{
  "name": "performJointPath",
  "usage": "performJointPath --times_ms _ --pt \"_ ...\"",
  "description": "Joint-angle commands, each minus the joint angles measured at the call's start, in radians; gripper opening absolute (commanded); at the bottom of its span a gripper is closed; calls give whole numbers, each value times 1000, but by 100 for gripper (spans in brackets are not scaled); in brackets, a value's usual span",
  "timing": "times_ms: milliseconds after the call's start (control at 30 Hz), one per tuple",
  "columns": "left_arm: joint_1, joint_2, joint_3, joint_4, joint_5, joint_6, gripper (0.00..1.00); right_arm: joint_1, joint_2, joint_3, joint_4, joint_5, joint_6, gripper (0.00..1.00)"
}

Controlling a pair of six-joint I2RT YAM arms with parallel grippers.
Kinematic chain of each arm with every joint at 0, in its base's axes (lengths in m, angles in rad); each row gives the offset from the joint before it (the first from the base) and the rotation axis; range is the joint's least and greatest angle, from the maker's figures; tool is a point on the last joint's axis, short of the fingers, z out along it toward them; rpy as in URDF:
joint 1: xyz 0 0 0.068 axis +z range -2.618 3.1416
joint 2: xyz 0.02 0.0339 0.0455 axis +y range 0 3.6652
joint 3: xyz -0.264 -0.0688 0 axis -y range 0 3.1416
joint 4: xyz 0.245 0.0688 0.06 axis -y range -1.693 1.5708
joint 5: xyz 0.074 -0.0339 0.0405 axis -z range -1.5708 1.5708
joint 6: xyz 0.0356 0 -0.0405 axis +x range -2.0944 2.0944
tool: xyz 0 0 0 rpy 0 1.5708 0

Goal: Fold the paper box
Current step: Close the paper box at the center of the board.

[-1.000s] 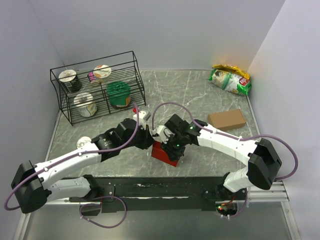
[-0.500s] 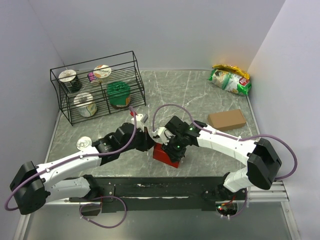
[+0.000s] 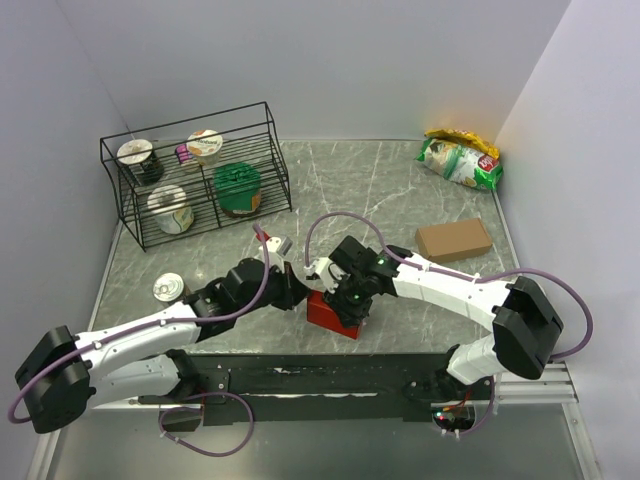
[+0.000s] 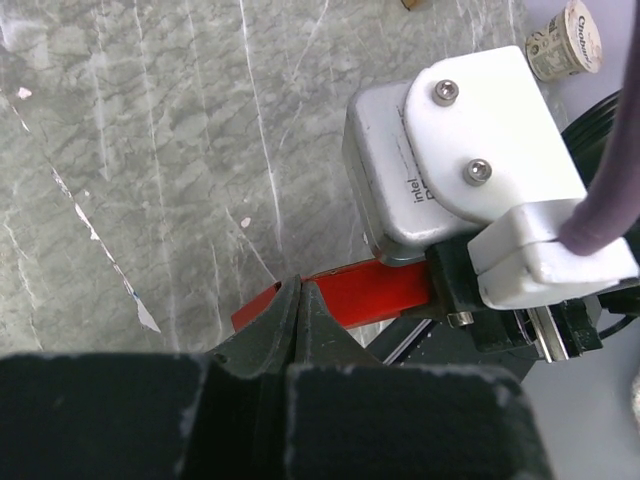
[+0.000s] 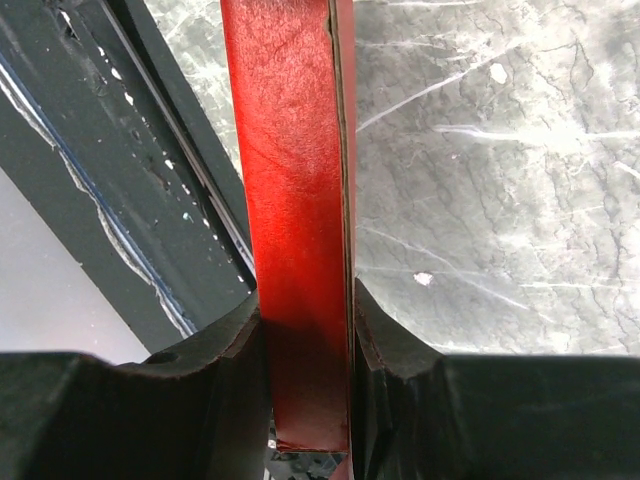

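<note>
The paper box [image 3: 328,313] is a bright red, narrow box standing on edge near the table's front rail. My right gripper [image 3: 347,299] is shut on it. In the right wrist view the red box [image 5: 295,200] runs upright between the two fingers, and the gripper [image 5: 305,325] presses both of its faces. My left gripper [image 3: 300,292] is shut, just left of the box. In the left wrist view its closed tips [image 4: 300,290] meet the end of the red box [image 4: 375,290], with nothing visible between the jaws.
A black wire rack [image 3: 272,150] with several cups stands at the back left. A small tin [image 3: 168,288] sits by the left arm. A brown cardboard box [image 3: 453,240] and a snack bag [image 3: 460,158] lie at the right. The black rail [image 3: 330,375] borders the near edge.
My left arm has come down slightly. The right gripper and the red box have barely moved. Both grippers kept their states.
</note>
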Motion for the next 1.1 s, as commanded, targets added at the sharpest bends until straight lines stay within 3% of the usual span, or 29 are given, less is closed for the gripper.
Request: performJointPath --times_ms 0,700,900,1067 --pt "-43 14 -36 -55 20 5 1 -16 -49 10 140 111 60 29" --pt "-93 31 -71 -12 -65 -55 1 30 -85 -66 260 232 120 27" --pt "-99 55 -131 38 -54 -13 1 33 -105 -96 290 255 131 27" --pt "-168 91 -165 82 -107 20 1 39 -125 -128 322 286 145 26"
